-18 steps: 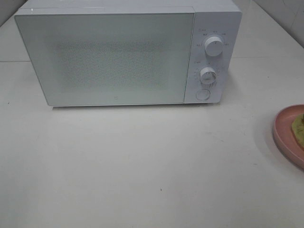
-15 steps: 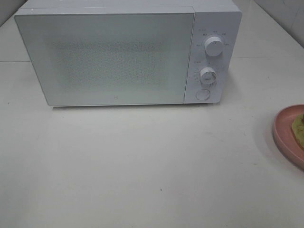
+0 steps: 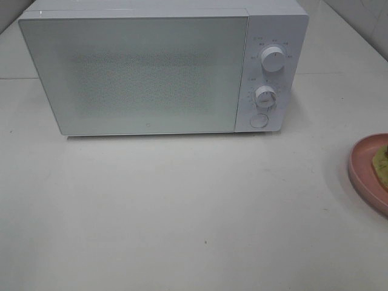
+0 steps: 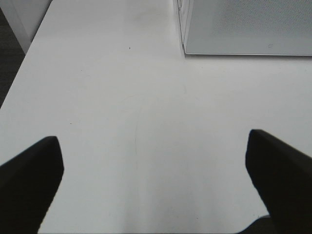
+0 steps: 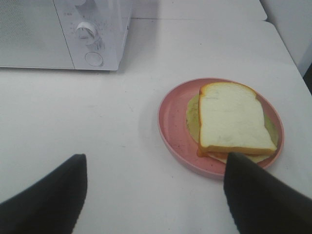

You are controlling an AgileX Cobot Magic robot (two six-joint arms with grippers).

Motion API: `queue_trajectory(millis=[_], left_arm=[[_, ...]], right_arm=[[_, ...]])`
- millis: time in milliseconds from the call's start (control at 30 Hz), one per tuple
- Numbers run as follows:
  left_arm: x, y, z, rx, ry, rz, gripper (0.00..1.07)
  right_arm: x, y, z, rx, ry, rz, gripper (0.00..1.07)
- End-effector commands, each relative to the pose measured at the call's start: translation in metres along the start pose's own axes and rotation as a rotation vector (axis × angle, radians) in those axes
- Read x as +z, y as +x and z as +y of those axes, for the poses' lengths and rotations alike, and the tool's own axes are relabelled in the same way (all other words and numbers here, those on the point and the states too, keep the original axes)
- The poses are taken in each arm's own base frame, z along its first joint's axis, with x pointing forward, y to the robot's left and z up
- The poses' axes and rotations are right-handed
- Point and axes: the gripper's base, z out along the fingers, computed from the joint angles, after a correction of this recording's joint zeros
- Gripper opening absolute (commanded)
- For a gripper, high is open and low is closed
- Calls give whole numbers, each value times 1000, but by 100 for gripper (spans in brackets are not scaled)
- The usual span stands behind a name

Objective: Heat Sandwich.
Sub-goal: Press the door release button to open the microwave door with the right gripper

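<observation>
Your left gripper (image 4: 152, 139): jaws spread wide above the table (image 3: 182, 212), holding nothing. Next you have the white microwave (image 3: 151, 73), door shut, toward the back of the table. Its right panel carries an upper knob (image 3: 274, 59), a lower knob (image 3: 265, 96) and a round button (image 3: 259, 120) beneath. Further right you find the pink plate (image 5: 170, 122), with the sandwich (image 5: 234, 119) lying flat on it. Your right gripper (image 5: 156, 158): jaws well apart, empty, with the plate just ahead.

A white table (image 3: 182, 212) carries a closed white microwave (image 3: 139, 73) toward its back and, well apart to the right, a pink round plate (image 3: 361, 173).
</observation>
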Motion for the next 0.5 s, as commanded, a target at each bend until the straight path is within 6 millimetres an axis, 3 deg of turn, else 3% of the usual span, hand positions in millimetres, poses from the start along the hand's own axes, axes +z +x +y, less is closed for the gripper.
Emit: queue_trajectory(millis=[33,500], left_arm=[[-3,1,0,-1,-4,-35,96],[-3,1,0,-1,-4,-35,96]], right_arm=[[-5,-8,-1,3,6,-30,75],[29,-44,3,-10,0,21,75]])
